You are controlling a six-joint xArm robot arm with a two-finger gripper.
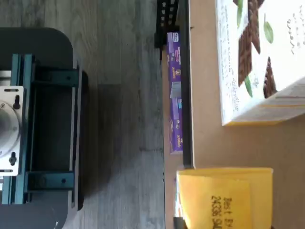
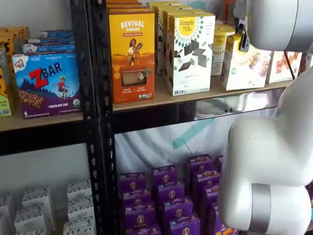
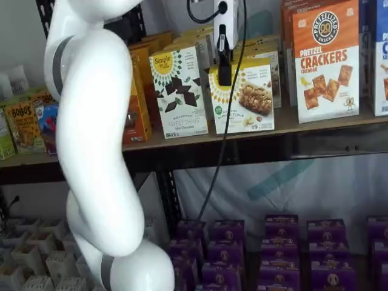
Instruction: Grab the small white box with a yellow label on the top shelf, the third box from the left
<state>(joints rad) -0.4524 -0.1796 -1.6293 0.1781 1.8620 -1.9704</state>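
Observation:
The small white box (image 3: 242, 100), a short cream carton with a yellow sunburst and biscuit pictures, stands on the top shelf (image 3: 315, 125) between a taller white box with chocolate squares (image 3: 179, 91) and an orange-and-white cracker box (image 3: 325, 60). It also shows in a shelf view (image 2: 247, 66), partly behind the white arm. My gripper (image 3: 225, 79) hangs from above, one black finger in front of the small box's upper left part, the other behind it. The front one shows as a dark shape. The wrist view shows the taller white box (image 1: 257, 57) and the shelf's dark rail (image 1: 186, 95).
An orange Revival box (image 2: 132, 51) stands left of the taller white box. Purple boxes (image 3: 279, 248) fill the lower shelf. The white arm (image 3: 91, 151) crosses the left of a shelf view. In the wrist view, a yellow box top (image 1: 224, 198) with best-by print lies beside the taller box.

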